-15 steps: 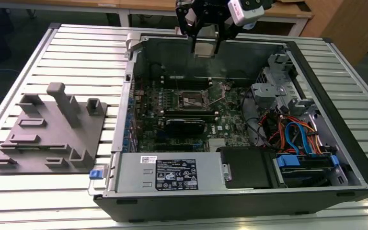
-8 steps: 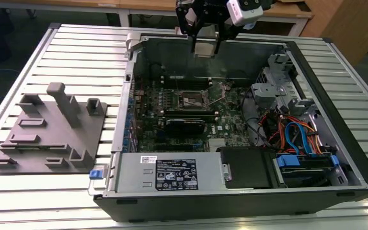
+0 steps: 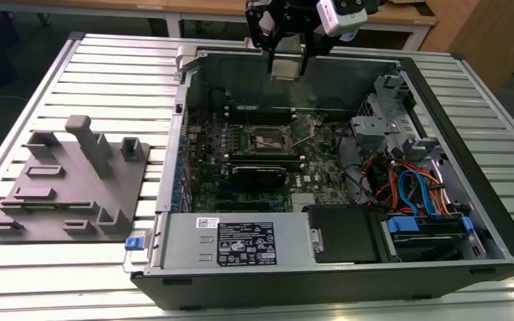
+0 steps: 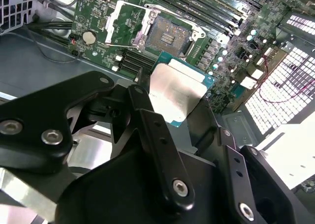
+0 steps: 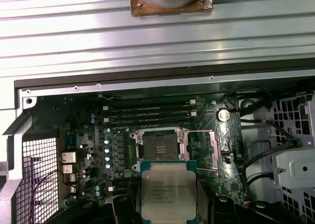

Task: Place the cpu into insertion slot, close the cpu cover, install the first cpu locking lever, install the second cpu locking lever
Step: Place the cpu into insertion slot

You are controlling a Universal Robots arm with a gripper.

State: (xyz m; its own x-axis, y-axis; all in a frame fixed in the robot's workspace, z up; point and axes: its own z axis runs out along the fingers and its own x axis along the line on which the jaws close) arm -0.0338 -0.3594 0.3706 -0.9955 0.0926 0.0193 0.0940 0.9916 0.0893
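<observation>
An open computer case [image 3: 328, 287] lies on a slatted metal table [image 3: 123, 67], seen from the exterior view. Above its far wall, at twelve o'clock from the bare cpu socket [image 3: 272, 139], hangs the gripper [image 3: 286, 67]. The arm behind it is cut off by the frame edge. The black fingers [image 4: 147, 120] pinch the cpu [image 4: 177, 93] by two opposite edges and hold it in the air, apart from the board, dull metal top toward both wrist cameras.

In the first wrist view the chip's near edge is cropped and its corners sit behind the finger mounts. Several lines of faint print cross its top, too weak to make out. The cpu cover [image 5: 222, 138] stands swung open beside the socket, whose contact field lies exposed. The thin locking levers are hard to trace against the board.

At six o'clock from the socket, a white-and-black label [image 3: 246, 242] on the power supply carries small print. At nine o'clock from the case lies a grey fixture plate [image 3: 69, 194].
</observation>
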